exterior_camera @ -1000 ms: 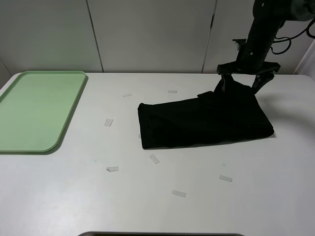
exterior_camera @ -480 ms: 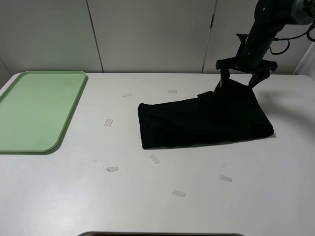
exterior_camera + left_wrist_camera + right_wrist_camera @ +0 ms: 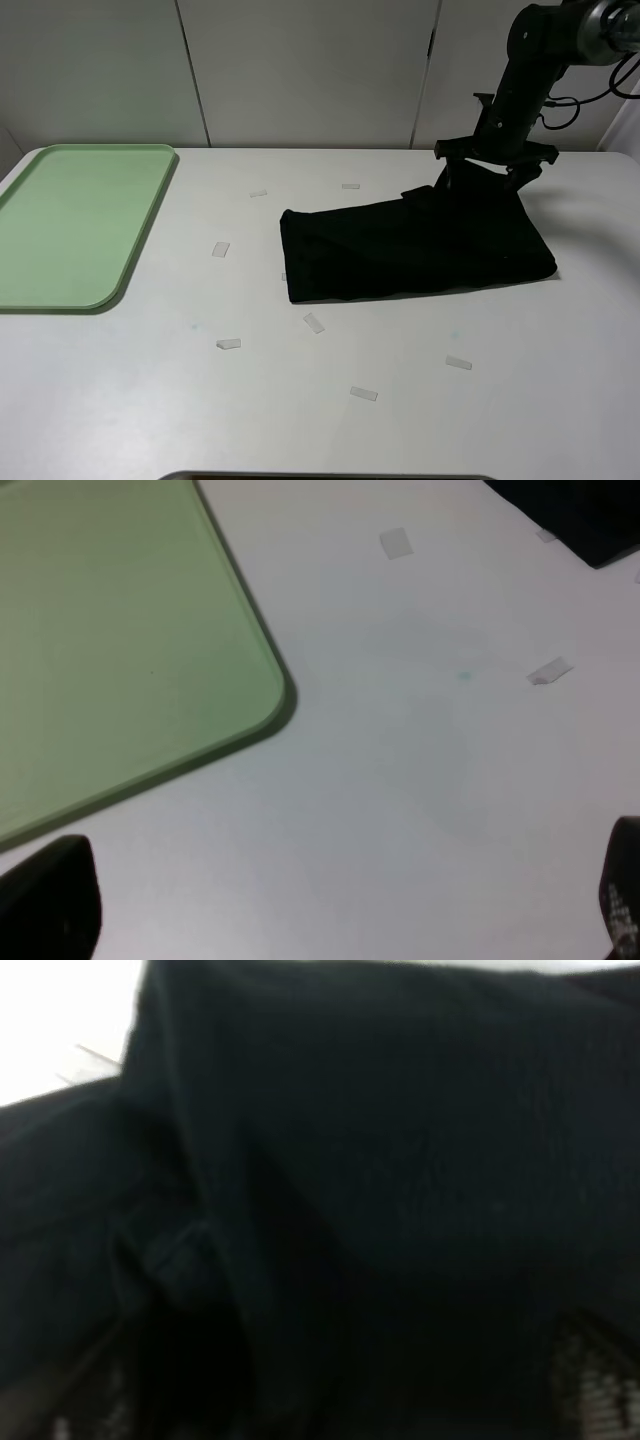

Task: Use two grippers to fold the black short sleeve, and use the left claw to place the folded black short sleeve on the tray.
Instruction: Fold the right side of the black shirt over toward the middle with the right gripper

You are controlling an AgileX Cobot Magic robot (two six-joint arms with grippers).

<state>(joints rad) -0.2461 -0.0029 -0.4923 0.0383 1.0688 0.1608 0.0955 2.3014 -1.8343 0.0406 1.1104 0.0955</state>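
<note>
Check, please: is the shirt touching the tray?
Apart. The exterior high view shows it plainly: a wide strip of bare table, with paper scraps on it, lies between the shirt and the tray.

Lab: white table (image 3: 400,430), plain wall panels (image 3: 300,70)

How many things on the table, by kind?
Tray: 1
Shirt: 1
Paper scraps: 7
Total: 9
A speck at the shirt's left edge may be an eighth scrap; too small to tell.
</note>
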